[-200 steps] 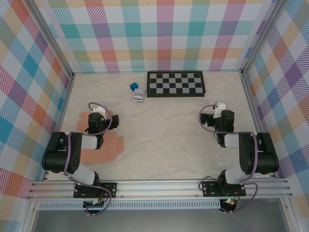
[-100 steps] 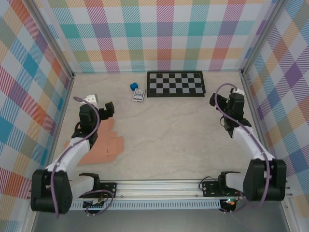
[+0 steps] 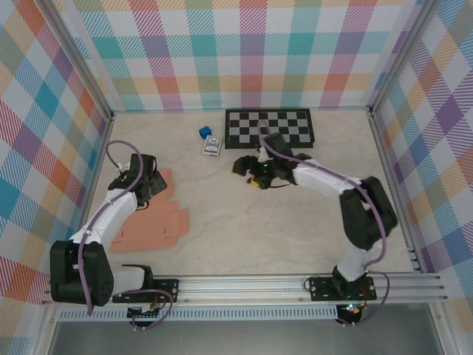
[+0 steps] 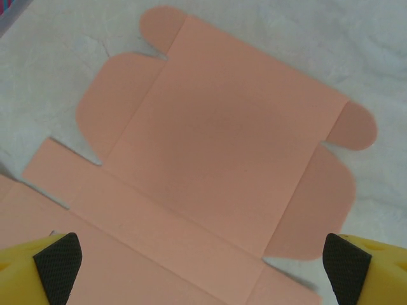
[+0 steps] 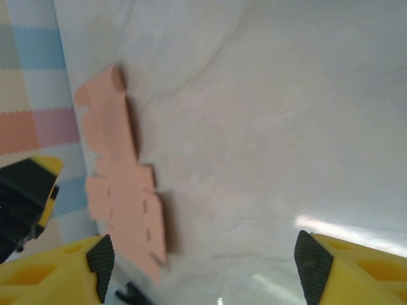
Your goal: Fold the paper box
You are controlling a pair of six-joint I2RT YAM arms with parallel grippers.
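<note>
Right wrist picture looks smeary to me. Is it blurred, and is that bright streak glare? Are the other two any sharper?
Right wrist view: yes, soft all over, the box fuzzy-edged, and a white glare streak on the table low right. Left wrist view: the box is crisp, creases readable, light even. Top external view: sharp except for the blurred, moving right arm, and evenly lit, with faint shadows only.

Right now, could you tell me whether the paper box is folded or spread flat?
Spread flat. The paper box lies as an unfolded sheet on the table, its flaps level with the main panel; no side stands up.
</note>
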